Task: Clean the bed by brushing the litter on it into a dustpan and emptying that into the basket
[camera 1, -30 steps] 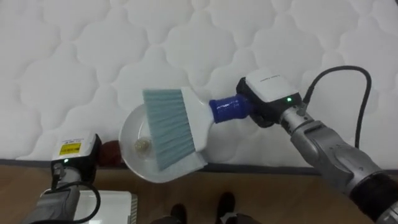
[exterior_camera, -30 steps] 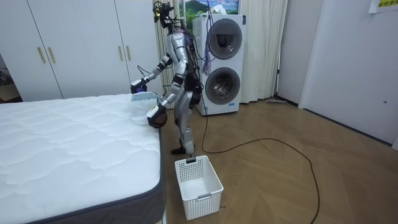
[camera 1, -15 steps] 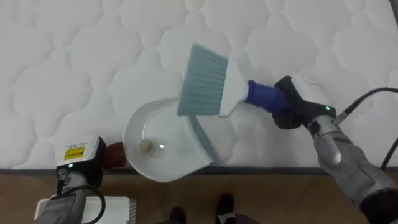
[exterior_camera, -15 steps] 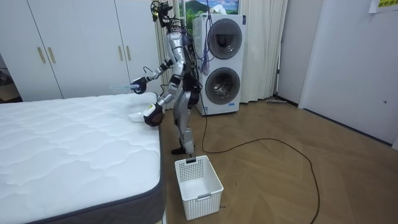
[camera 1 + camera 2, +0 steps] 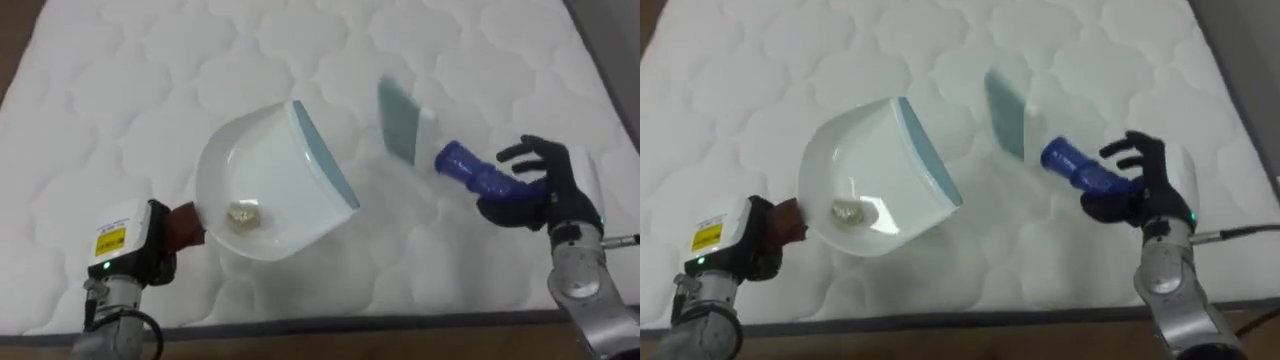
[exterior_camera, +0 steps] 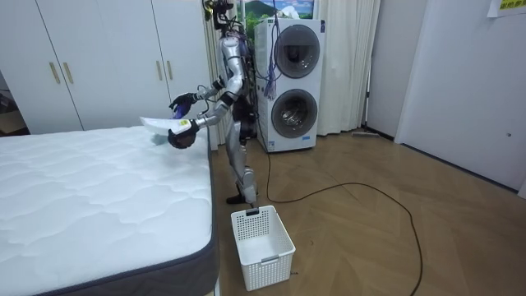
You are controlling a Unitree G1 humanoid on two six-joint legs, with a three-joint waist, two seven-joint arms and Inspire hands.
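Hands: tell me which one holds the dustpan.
The left hand, at lower left, closed on the brown handle of the white dustpan. The right hand is letting go of the blue-handled brush instead.

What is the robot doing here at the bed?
The robot stands beside the bed. Its left hand holds a white dustpan above it, with a small scrap lying inside. Its right hand is letting go of a blue-handled brush beside the dustpan, not touching it. A white basket stands on the floor nearby.
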